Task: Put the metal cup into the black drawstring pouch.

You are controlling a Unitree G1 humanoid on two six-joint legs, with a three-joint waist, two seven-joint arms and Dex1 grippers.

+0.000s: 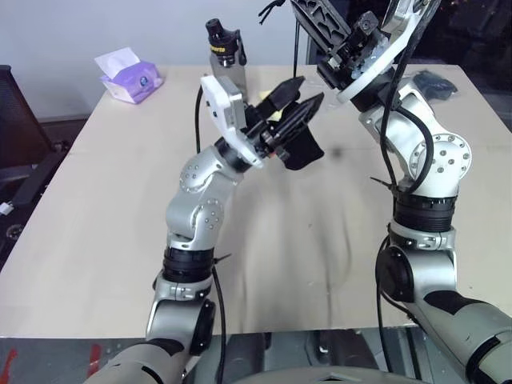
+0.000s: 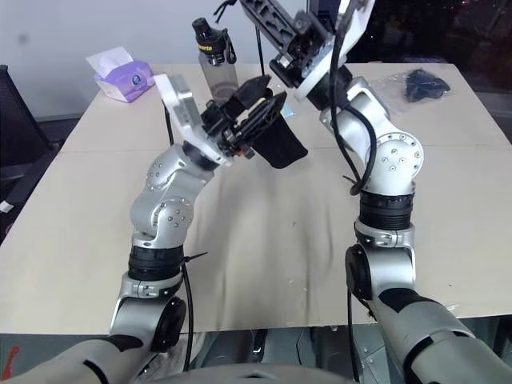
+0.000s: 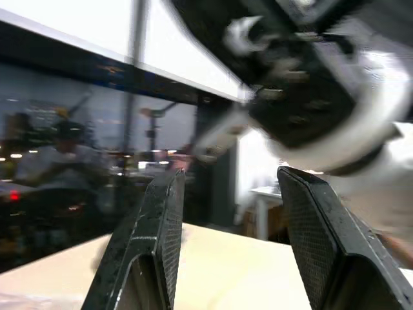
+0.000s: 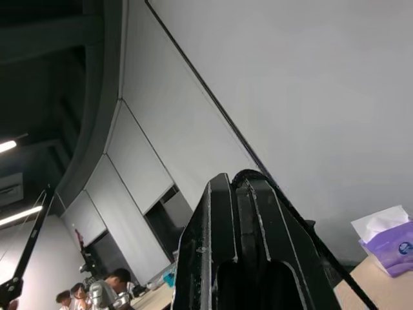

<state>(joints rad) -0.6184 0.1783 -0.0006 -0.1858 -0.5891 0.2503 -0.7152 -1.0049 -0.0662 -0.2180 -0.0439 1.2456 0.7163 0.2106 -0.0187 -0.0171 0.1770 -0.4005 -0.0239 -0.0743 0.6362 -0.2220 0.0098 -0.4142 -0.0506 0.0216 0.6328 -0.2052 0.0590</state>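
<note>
Over the table, left eye view: the left gripper (image 1: 294, 102) is raised above the pale table (image 1: 96, 200), its two black fingers (image 1: 282, 93) parted and released, with nothing clamped between them.
Pouch, left eye view: the black drawstring pouch (image 1: 302, 150) hangs clear of the tabletop, just under and behind the left fingers; whether it touches them I cannot tell.
Right arm, left eye view: the right gripper (image 1: 308, 18) is higher up, at the picture's top edge, with a thin black cord (image 1: 270, 10) looping beside it.
Far edge, left eye view: a grey bottle with a black cap (image 1: 226, 52) stands upright, a purple tissue pack (image 1: 128, 76) lies to its left, and a clear plastic bag holding something dark (image 1: 432, 80) lies at the far right.
Right eye view: the same layout; the pouch's mouth is turned towards the left fingers, and its body sags down and to the right of them.
Left wrist view: both ribbed fingers rise apart with an empty gap between them; the right arm's black-and-white wrist housing (image 3: 310, 97) hangs blurred close ahead, with table surface below.
Right wrist view: the right fingers are clenched tight together, pointing up at a grey wall. The cord runs down from their tip towards the tissue pack. People (image 4: 97, 290) sit far off in the room.
</note>
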